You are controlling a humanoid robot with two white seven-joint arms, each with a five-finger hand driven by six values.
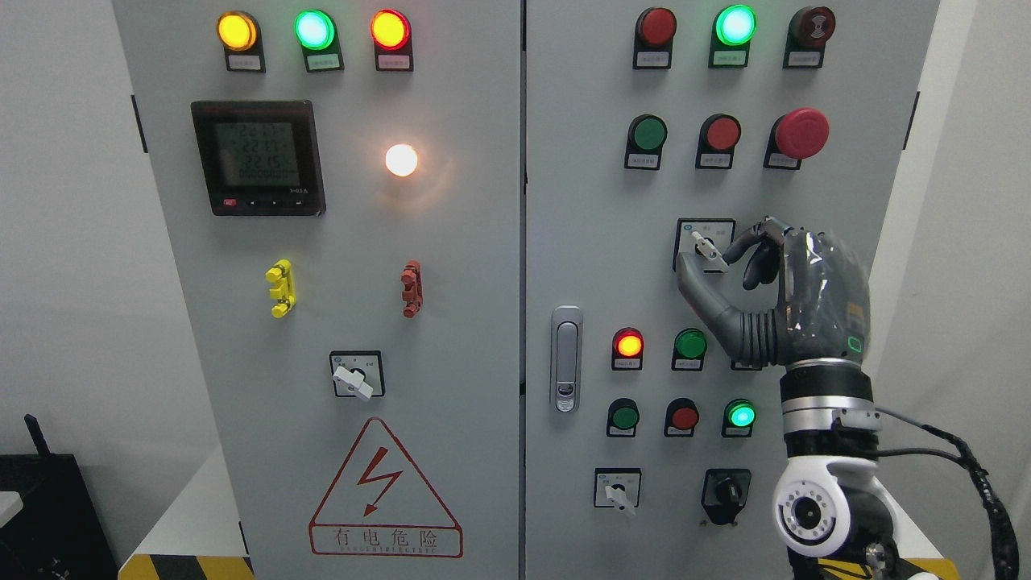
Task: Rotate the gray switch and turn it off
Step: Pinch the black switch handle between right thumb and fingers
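The gray rotary switch [702,242] sits on a square plate on the right cabinet door [580,242], its pale knob tilted with the upper end to the left. My right hand [707,259] comes up from the lower right. Its thumb [691,282] stands a little off the knob's lower left and its index finger [739,246] lies against the knob's right side, so the hand is around the switch. The other fingers curl behind. The palm hides one button at the right of the panel's middle row. No left arm shows.
Similar switches sit at the lower left door [353,379] and lower right door [619,491], with a black knob [727,489] beside it. A red mushroom button [800,133] is above the hand, lit and unlit buttons [628,345] below it, and a door latch [566,358] to the left.
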